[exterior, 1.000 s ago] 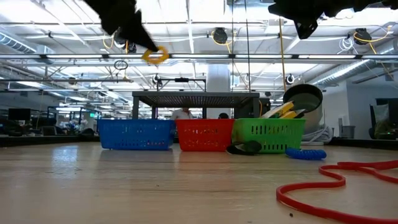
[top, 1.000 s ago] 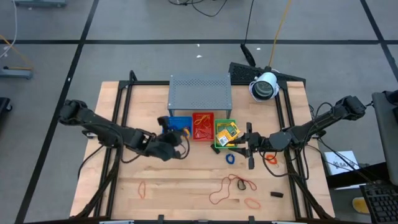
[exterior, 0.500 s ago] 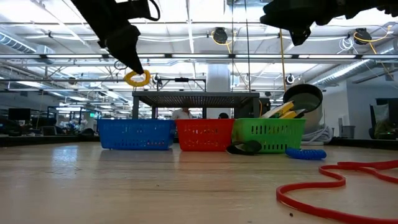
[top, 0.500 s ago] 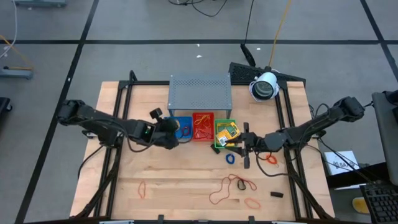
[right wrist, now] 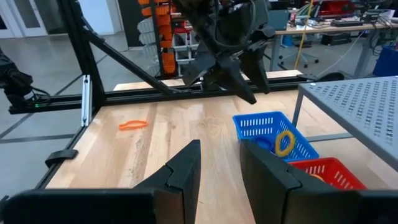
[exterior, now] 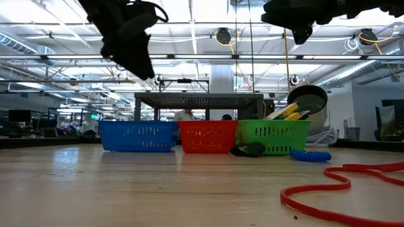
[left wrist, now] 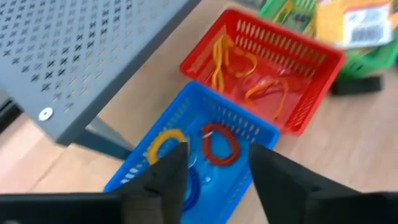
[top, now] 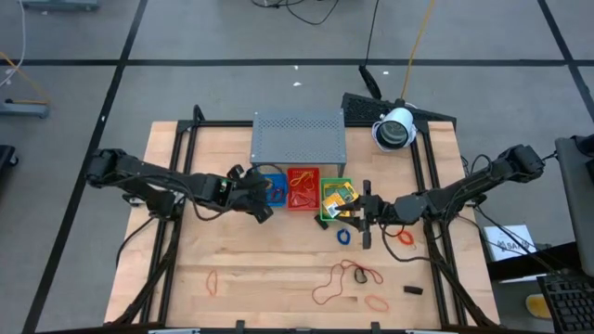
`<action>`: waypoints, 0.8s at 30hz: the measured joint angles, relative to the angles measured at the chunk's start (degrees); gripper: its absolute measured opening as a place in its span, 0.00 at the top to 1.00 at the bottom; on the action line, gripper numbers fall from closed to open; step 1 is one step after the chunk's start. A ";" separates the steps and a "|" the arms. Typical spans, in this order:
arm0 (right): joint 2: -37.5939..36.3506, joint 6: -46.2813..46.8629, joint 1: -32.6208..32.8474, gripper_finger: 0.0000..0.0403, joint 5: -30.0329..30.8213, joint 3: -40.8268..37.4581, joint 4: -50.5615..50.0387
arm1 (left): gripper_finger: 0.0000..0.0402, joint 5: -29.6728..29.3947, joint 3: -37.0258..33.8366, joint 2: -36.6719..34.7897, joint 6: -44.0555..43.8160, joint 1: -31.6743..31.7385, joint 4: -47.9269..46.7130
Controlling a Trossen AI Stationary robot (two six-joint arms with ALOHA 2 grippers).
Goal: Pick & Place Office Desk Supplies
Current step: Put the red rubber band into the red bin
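One yellow ring (left wrist: 164, 142) now in blue tray (left wrist: 245, 126)

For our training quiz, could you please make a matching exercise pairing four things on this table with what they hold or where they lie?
Things:
1. blue tray
2. red tray
3. green tray
4. black piece

Places or contents:
A. bare wood near the table's front
B. yellow-and-green packets
C. yellow and red rings
D. orange rubber bands

Pairs: 1-C, 2-D, 3-B, 4-A

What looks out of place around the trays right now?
Two things. A yellow-and-green packet sticks up out of the green tray, tilted over its rim rather than lying flat. A dark item and a blue ring lie on the table just outside that tray.
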 joint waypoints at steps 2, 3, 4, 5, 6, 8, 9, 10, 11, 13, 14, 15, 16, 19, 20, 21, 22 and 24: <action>0.00 0.50 0.00 0.75 0.02 0.00 0.27 | 0.49 0.00 0.00 0.00 0.40 -0.06 2.25; 0.00 0.70 0.00 0.75 0.02 0.00 0.52 | 0.47 0.03 0.00 0.00 0.45 -0.04 3.62; 0.00 1.04 0.00 0.75 0.03 0.00 0.73 | 0.45 0.03 0.00 0.00 0.44 -0.07 4.86; 0.00 1.44 0.00 0.75 0.02 0.00 0.94 | 0.43 0.05 0.00 0.00 0.23 -0.04 6.08; 0.00 1.75 0.00 0.75 0.04 0.00 1.14 | 0.42 0.03 0.00 0.00 -0.10 -0.04 7.34; 0.00 2.36 0.00 0.75 0.04 0.00 1.35 | 0.40 0.04 0.00 0.00 -0.57 -0.04 9.87; 0.00 2.74 0.01 0.75 0.04 0.00 1.31 | 0.40 0.03 0.00 0.00 -0.93 -0.04 10.94; 0.00 2.91 0.02 0.75 0.03 0.00 1.31 | 0.40 0.08 0.00 0.00 -1.28 -0.04 11.86; 0.00 2.92 0.02 0.75 0.04 0.00 1.31 | 0.40 0.19 0.00 0.00 -1.60 -0.04 12.71; 0.00 2.94 0.02 0.75 -0.02 0.00 1.31 | 0.39 0.63 0.00 0.00 -2.55 -0.04 13.61; 0.00 2.94 0.02 0.75 -0.02 0.00 1.31 | 0.39 0.69 0.00 0.00 -3.23 -0.04 13.59; 0.00 2.94 0.02 0.75 -0.02 0.00 1.31 | 0.39 0.86 0.00 0.00 -3.79 -0.06 13.57; 0.00 2.94 0.02 0.75 -0.02 0.00 1.31 | 0.39 0.88 0.00 0.00 -4.14 -0.04 13.53; 0.00 2.92 0.02 0.75 -0.02 0.00 1.31 | 0.39 1.57 0.00 0.00 -4.30 -0.05 13.51; 0.00 2.92 0.02 0.75 -0.02 0.00 1.29 | 0.39 2.03 0.00 0.00 -4.36 -0.11 13.51; 0.00 2.92 0.02 0.75 -0.02 0.00 1.30 | 0.39 2.86 0.00 0.00 -4.47 -0.21 13.51; 0.00 2.91 0.02 0.75 -0.02 0.00 1.28 | 0.39 3.43 0.00 0.00 -4.56 -0.42 13.53; 0.00 2.51 0.02 0.75 -0.04 0.00 1.00 | 0.39 3.55 0.00 0.55 -4.41 -1.05 14.38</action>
